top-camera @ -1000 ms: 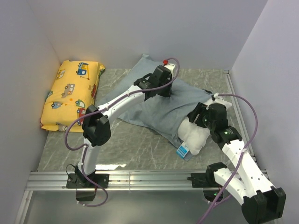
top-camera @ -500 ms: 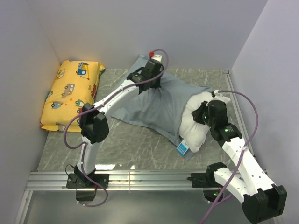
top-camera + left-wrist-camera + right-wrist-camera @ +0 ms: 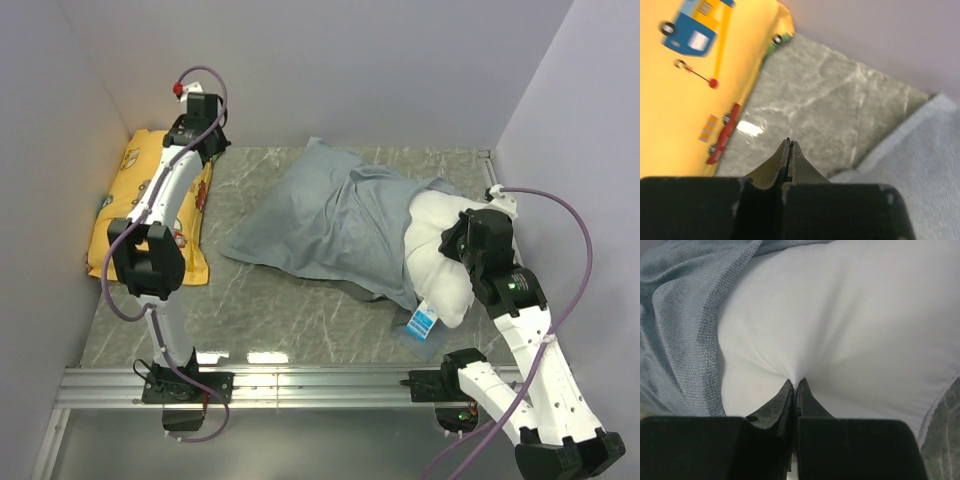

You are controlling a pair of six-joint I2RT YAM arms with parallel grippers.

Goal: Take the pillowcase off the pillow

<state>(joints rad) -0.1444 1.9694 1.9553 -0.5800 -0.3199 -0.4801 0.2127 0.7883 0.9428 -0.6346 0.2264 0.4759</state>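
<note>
The grey pillowcase (image 3: 325,215) lies crumpled mid-table and still covers the left part of the white pillow (image 3: 440,270). The pillow's right end sticks out, with its blue-white tag (image 3: 421,322) at the near edge. My right gripper (image 3: 455,248) is shut on a pinch of the white pillow (image 3: 850,315), and the fabric puckers at the fingertips (image 3: 790,387); the pillowcase hem (image 3: 685,315) lies just to its left. My left gripper (image 3: 203,148) is shut on nothing at the far left. It hangs over bare table (image 3: 825,95), with the pillowcase (image 3: 920,150) off to its right.
A yellow vehicle-print cushion (image 3: 140,210) lies along the left wall, under the left arm, and fills the left of the left wrist view (image 3: 685,75). Walls close in the marble table (image 3: 300,310) on three sides. A metal rail (image 3: 320,385) runs along the near edge.
The left arm has swung from the pillowcase's middle out to the far left, with no cloth in it. The right gripper has shut on the pillow and drawn it rightward, baring more white.
</note>
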